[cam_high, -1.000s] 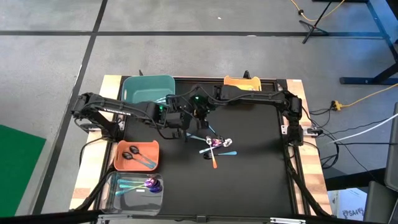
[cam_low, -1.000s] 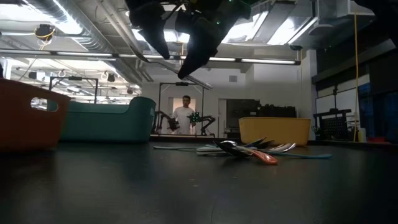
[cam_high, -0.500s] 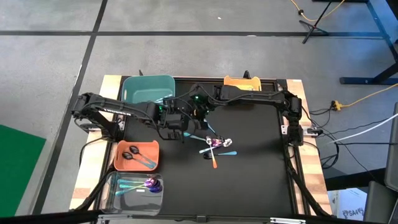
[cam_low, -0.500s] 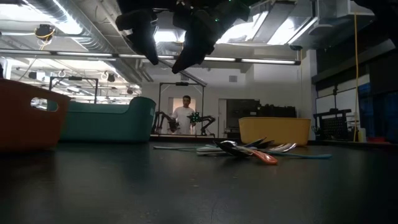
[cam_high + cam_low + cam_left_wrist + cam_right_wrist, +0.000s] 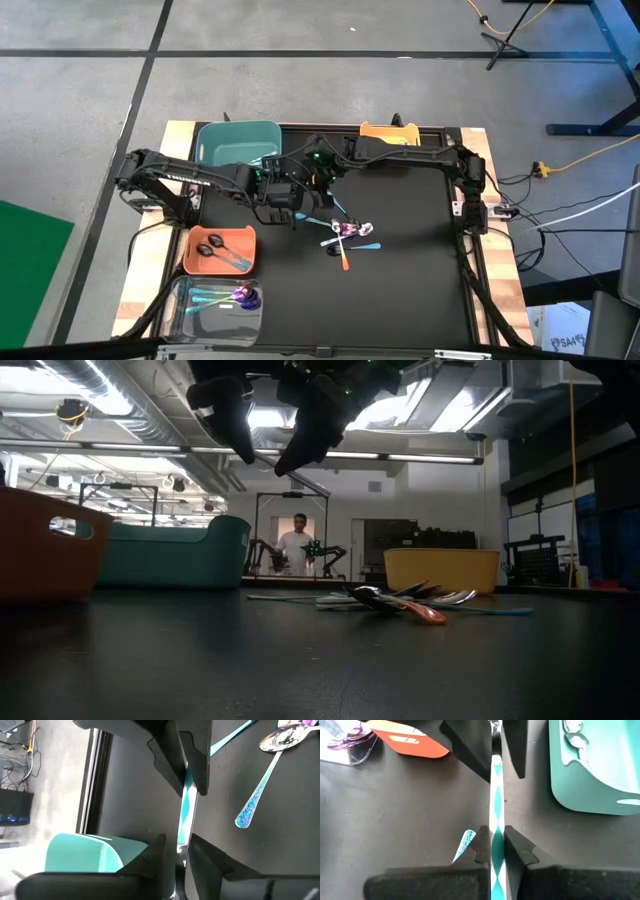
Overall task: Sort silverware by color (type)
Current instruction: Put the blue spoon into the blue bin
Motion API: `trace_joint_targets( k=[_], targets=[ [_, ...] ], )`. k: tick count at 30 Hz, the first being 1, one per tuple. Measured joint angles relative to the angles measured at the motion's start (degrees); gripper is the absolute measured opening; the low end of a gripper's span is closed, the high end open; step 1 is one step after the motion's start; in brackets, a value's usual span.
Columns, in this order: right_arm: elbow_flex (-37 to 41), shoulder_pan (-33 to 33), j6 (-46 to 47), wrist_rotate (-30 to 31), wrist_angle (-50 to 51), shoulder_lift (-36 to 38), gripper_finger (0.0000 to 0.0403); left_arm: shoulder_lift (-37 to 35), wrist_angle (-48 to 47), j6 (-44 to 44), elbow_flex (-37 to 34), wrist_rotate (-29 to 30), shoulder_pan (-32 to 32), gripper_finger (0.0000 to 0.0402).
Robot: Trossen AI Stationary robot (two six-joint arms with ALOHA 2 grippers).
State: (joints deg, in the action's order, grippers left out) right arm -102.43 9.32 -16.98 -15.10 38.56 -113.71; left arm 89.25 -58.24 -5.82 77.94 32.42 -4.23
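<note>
Metal, thin and stiff, is what I am dealing with: the teal spoon (image 5: 496, 795) hangs in the air above the left half of the table (image 5: 400, 290), stretched between the two arms, with the teal bin (image 5: 238, 143) just to its far left. The right gripper (image 5: 494, 837) is clenched on one end of the handle. The left gripper (image 5: 176, 845) brackets the other end, but whether it has real pressure on the spoon I cannot tell.

I judge the spoon to be light, rigid and slick. It will not bend, but a polished, narrow handle can pivot or slide out of a loose pinch. The best hold is across the flat faces of the handle, near the middle. The thin edges are a poor place to grip, and so is the rounded bowl, where the pads would skate off. With both arms on one stiff piece, any pull out of line would twist it, so one side should let go only when the other is firm.

The remaining spoons (image 5: 348, 235) lie tangled near the table's centre, to the right of the grippers. They overlap, so lifting one by a free handle end looks safest.
</note>
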Motion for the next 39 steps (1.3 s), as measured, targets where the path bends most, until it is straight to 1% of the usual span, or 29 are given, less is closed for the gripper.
trace_joint_targets(
  k=[9, 15, 18, 21, 26, 29, 34, 39],
  targets=[
    [-0.1, 0.0, -0.4, 0.1, -0.1, 0.1, 0.0014, 0.0, -0.3, 0.6, 0.0, -0.7, 0.0, 0.0012],
    [-0.1, 0.0, 0.1, 0.2, 0.0, 0.1, 0.0014, 0.0, -0.2, 0.6, 0.0, -0.6, 0.0, 0.0015],
    [-0.1, 0.0, 1.0, 1.3, -0.6, 0.1, 0.0017, 0.0, -0.3, 0.6, 0.0, -0.2, 0.0, 0.0016],
    [-0.1, 0.0, 1.6, 2.2, -1.0, 0.1, 0.004, 0.0, -0.4, 0.4, 0.0, 0.2, 0.0, 0.0016],
    [-0.1, 0.0, 1.7, 2.5, -1.3, 0.1, 0.0111, 0.0, 0.4, 0.2, 0.0, 0.6, 0.0, 0.0016],
    [-0.1, 0.3, 1.7, 4.2, -0.8, 0.5, 0.0142, 0.0, 0.3, 0.2, 0.0, 0.4, 0.0, 0.0016],
    [-0.1, 1.7, 1.2, 9.1, 2.9, 3.7, 0.0164, 0.0, 0.1, 0.3, 0.0, 0.3, 0.0, 0.0016],
    [-0.1, 3.5, 0.1, 9.6, 7.1, 7.9, 0.0164, 0.0, 0.1, 0.4, 0.0, 1.4, 0.5, 0.0016]
  ],
)
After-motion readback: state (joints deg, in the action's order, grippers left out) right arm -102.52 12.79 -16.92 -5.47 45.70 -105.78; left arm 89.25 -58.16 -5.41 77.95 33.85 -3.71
